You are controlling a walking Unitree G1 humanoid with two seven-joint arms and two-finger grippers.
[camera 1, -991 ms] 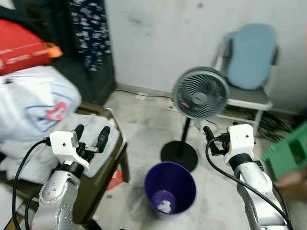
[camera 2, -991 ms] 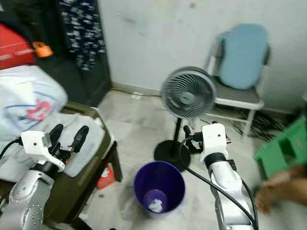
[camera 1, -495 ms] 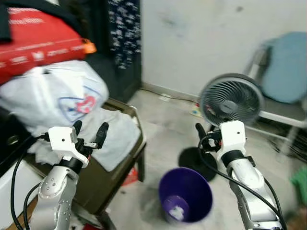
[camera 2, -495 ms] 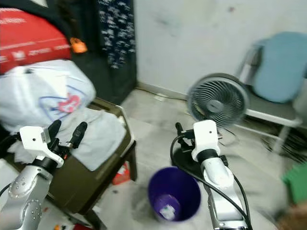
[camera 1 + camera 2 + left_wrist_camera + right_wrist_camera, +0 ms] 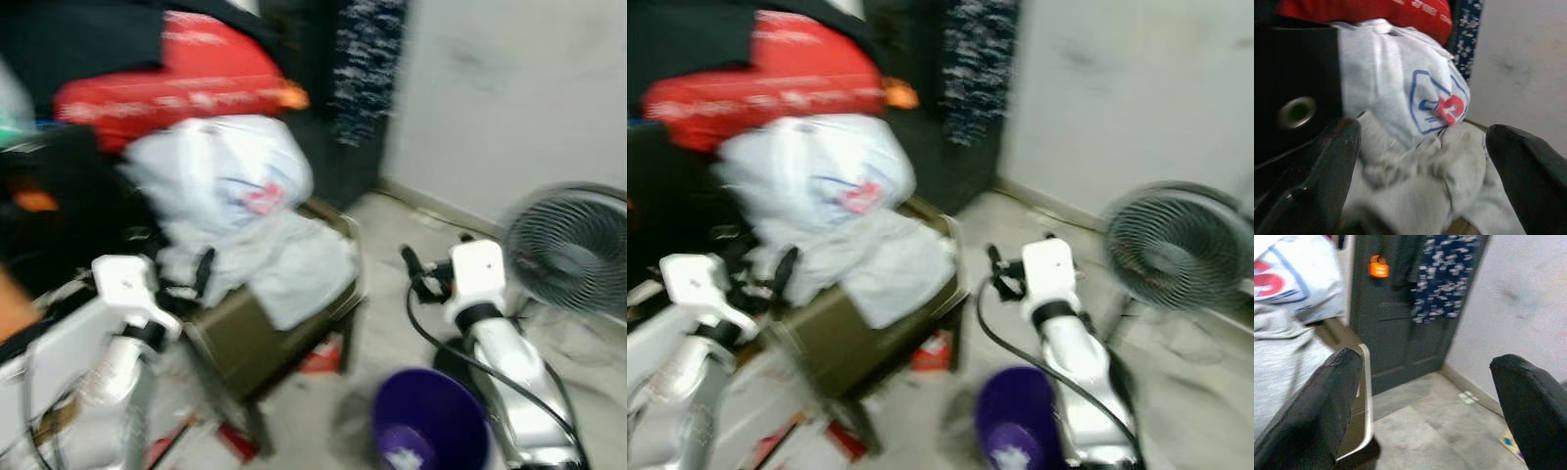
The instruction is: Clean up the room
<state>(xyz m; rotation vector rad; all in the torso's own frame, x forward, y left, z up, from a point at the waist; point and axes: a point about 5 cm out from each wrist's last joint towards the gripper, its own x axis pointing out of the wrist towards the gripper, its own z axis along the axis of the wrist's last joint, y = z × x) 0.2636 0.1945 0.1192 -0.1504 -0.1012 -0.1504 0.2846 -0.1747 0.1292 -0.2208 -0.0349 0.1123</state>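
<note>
While both grippers' fingers (image 5: pixel 1312 181) gape empty, crumpled grey cloth (image 5: pixel 294 269) and white bag (image 5: pixel 220 176) heap the chair (image 5: pixel 265 343).

The crumpled grey cloth (image 5: pixel 1449 166) looked soft and matt; the white plastic bag (image 5: pixel 220 176) above it looked smooth.

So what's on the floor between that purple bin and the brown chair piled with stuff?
Something small and red lies on the floor under the chair's edge, between it and the purple bin. The head views show it, too blurred to identify.
</note>
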